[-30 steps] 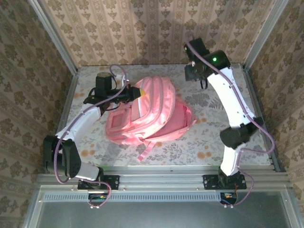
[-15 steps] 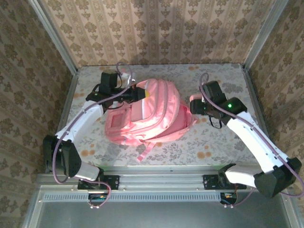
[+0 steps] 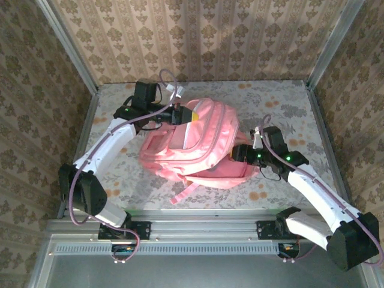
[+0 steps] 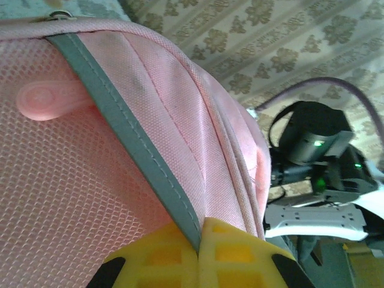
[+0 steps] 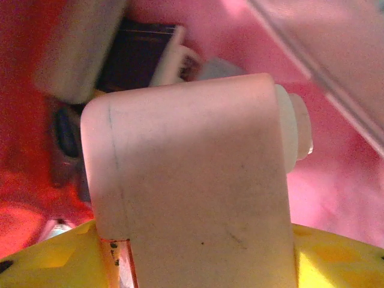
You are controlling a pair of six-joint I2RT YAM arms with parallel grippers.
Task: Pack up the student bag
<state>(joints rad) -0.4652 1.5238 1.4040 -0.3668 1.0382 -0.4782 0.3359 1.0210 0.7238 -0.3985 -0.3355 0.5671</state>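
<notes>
Now my left gripper [image 4: 200, 251] pinches the student bag [image 3: 207, 141] by its rim; my right gripper [image 3: 239, 153] clamps a pink box [image 5: 192, 174] inside.

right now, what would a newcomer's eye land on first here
The big pink student bag sprawls in the middle of the table, between both arms. The left gripper pinches the grey trim at the bag's far top edge. The right gripper holds a pale pink container with a white cap at the bag's right side, amid pink fabric.
</notes>
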